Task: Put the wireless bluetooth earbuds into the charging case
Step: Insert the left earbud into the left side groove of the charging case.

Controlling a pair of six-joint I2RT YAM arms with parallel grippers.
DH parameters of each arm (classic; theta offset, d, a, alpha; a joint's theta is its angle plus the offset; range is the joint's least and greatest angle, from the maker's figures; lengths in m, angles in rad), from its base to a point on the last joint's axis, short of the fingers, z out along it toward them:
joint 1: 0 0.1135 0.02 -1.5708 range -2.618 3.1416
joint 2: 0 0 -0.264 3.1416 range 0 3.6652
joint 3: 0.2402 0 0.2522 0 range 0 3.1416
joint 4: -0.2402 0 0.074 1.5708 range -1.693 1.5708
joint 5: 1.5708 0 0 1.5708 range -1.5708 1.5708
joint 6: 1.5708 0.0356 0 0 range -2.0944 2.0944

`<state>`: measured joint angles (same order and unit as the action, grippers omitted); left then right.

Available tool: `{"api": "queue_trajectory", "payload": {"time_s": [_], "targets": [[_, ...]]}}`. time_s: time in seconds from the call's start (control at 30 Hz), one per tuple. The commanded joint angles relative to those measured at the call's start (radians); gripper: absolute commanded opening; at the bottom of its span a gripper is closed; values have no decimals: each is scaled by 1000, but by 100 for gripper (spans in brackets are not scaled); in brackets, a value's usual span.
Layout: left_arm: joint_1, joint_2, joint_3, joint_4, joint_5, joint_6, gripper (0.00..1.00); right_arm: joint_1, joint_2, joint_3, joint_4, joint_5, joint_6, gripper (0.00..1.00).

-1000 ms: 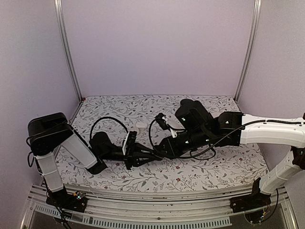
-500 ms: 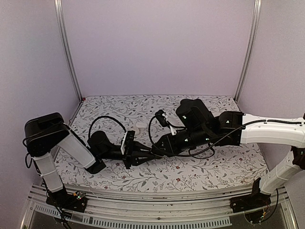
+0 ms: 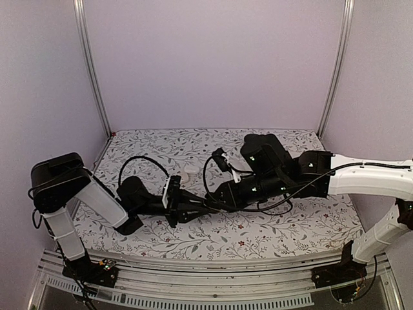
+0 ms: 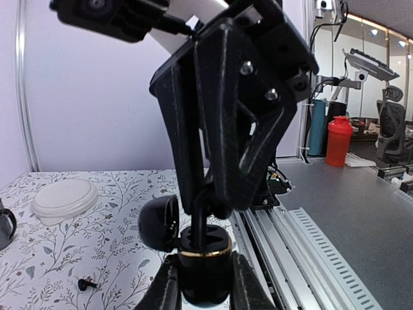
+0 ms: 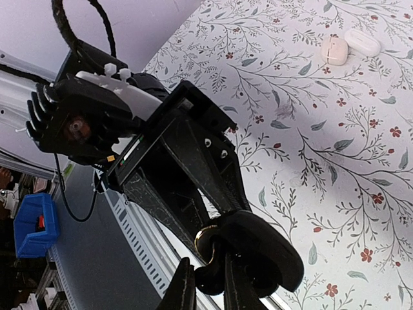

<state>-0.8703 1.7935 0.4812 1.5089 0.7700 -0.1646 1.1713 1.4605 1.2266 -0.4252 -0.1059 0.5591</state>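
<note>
Mid-insertion | left gripper (image 4: 205,292) clamped on the open charging case (image 4: 205,257) at the front edge of the surface (image 4: 103,248) | right gripper (image 5: 208,287) at its mouth, fingers close (pinching anything? cannot tell) | 1 black earbud (image 4: 84,283) lies loose nearby | seating unfinished.

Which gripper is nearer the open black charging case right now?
Left. The left gripper clamps the black charging case by its sides. The right gripper stands just above it, fingertips at its open mouth; whether they touch it is unclear.
</note>
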Motion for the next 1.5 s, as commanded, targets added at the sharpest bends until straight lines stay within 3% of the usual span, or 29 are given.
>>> {"api": "queue_trajectory", "payload": {"time_s": [0.0,0.53,0.93,1.13,1.47], "targets": [[-11,-44,14,135,-10,14,0,-1,2,-36,-63,18,7,4],[-28,-50,25,74,-22,48,0,-1,77,69,-141,12,-19,5],[-50,-11,21,153,-99,49,0,-1,196,209,-278,38,3,6],[-57,2,0,212,-151,54,0,-1,254,290,-348,60,28,14],[-59,24,-45,312,-223,48,0,-1,274,338,-382,98,63,18]]}}
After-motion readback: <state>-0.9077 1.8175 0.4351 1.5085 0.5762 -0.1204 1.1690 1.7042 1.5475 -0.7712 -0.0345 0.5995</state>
